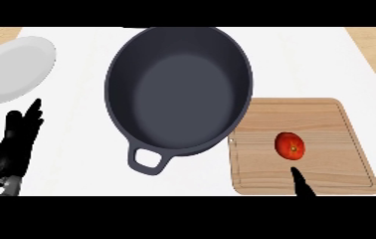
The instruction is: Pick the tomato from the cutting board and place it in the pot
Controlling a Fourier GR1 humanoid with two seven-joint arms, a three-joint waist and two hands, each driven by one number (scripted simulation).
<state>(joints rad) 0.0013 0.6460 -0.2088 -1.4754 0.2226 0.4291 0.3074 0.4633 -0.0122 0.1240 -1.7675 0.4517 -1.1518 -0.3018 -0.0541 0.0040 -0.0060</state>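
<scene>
Right hand (301, 183) cut off below — one fingertip showing, plate (22, 66) cropped at left edge

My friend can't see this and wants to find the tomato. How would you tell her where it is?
Find the big dark pot in the middle of the counter. Just to its right lies a wooden cutting board, and the tomato sits on it. It is the only small, round, red thing there.
</scene>
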